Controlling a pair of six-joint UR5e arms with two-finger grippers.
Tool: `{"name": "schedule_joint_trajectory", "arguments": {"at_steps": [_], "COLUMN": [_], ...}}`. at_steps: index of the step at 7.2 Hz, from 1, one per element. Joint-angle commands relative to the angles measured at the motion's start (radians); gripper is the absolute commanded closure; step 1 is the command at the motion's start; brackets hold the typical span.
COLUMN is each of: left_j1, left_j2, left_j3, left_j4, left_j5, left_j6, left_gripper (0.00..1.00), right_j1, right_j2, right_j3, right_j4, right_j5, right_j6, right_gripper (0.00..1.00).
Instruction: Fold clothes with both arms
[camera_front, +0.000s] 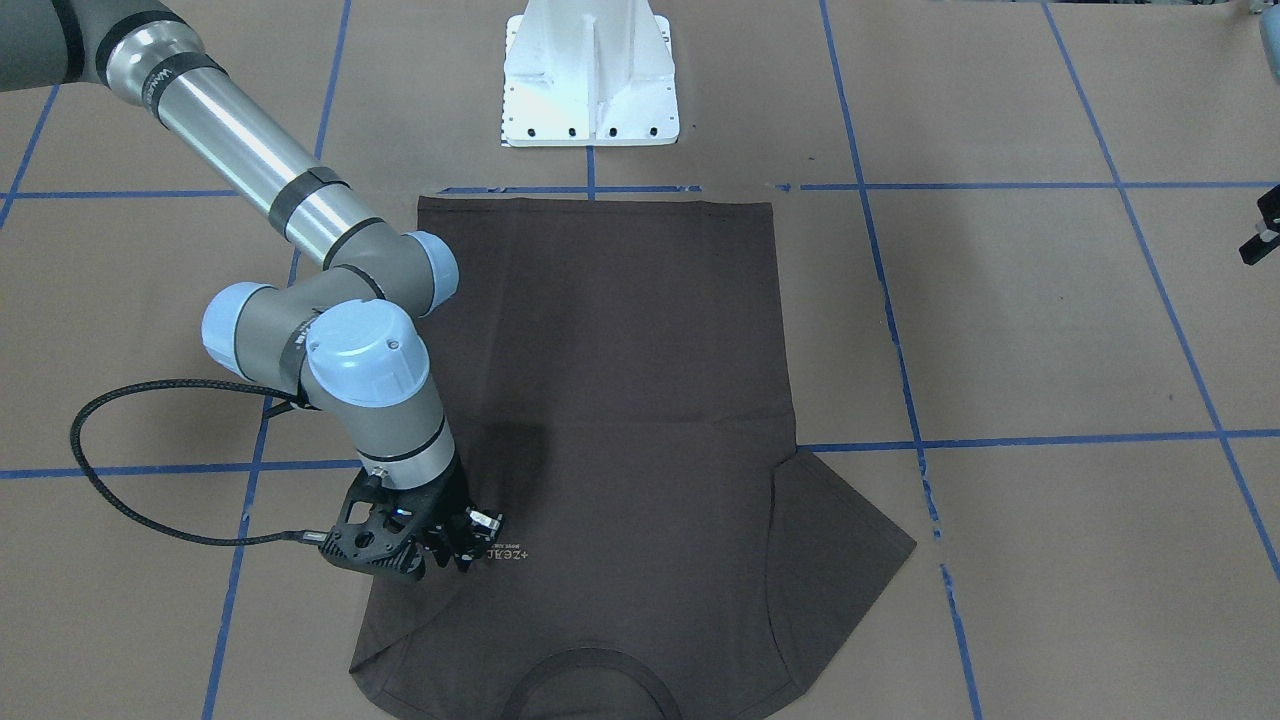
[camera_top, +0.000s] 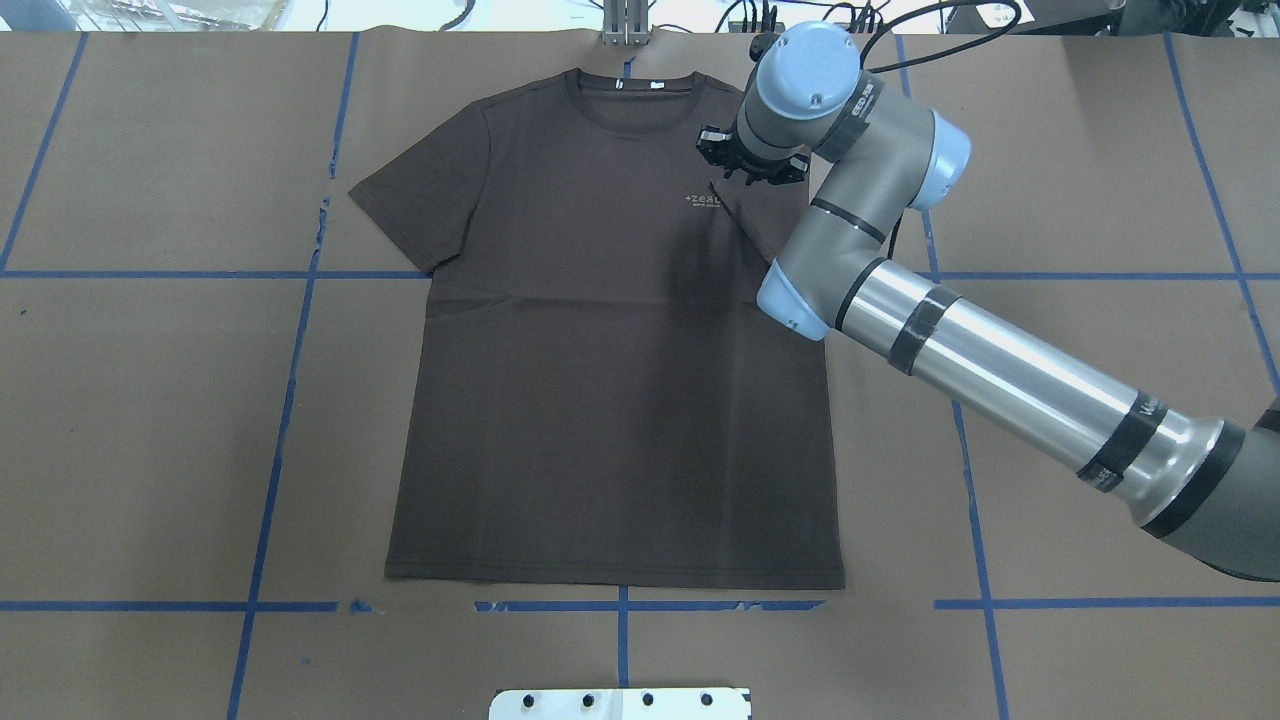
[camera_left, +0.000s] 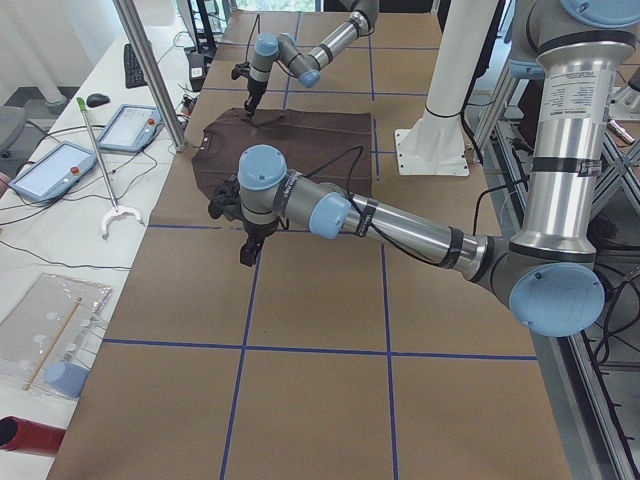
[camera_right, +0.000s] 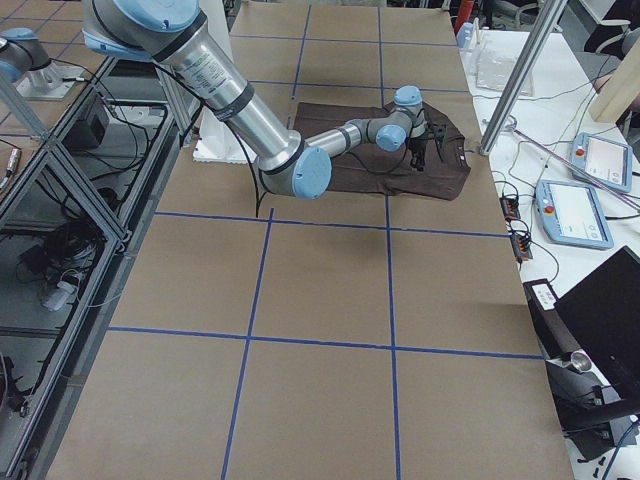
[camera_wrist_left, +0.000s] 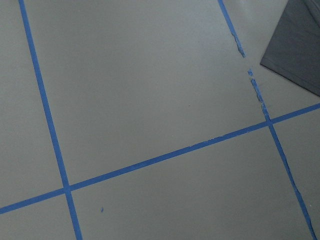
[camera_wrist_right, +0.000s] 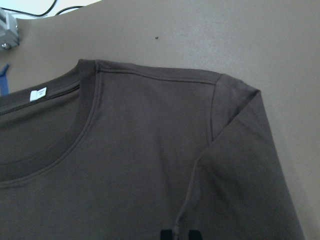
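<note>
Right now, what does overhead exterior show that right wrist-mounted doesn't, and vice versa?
Overhead only: the whole T-shirt lying flat, its chest logo, the spread sleeve on the view's left, the hem, and the right arm with its end effector down at the shirt beside the logo. Right wrist only: the shoulder seam close up, and a crease running across the near sleeve toward the fingertips. Both: the ribbed collar and the white neck label.
</note>
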Motion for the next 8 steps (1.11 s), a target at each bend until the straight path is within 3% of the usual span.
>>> {"name": "schedule_joint_trajectory", "arguments": {"at_steps": [1, 2, 5, 7, 8], "left_j1": [0.106, 0.164, 0.332, 0.365, 0.393], "left_j2": [-0.030, -0.082, -0.349, -0.409, -0.430], "left_j3": [0.022, 0.095, 0.377, 0.456, 0.474], "left_j4": [-0.159, -0.288, -0.334, -0.419, -0.438], "left_j5": [0.015, 0.017, 0.154, 0.164, 0.254], "left_j6": [-0.204, -0.348, -0.605, -0.747, -0.850], "left_gripper": [0.00, 0.00, 0.01, 0.01, 0.04], "right_j1": [-0.005, 0.014, 0.147, 0.248, 0.297], "right_j2": [0.003, -0.013, -0.293, -0.474, -0.565], "right_j3": [0.051, 0.120, 0.494, 0.679, 0.758], "right_j4": [0.014, 0.008, 0.002, 0.003, 0.008], "right_j5": [0.001, 0.070, 0.306, 0.420, 0.476], "right_j6": [0.007, 0.019, 0.026, 0.025, 0.022], "right_gripper": [0.00, 0.00, 0.00, 0.00, 0.00]}}
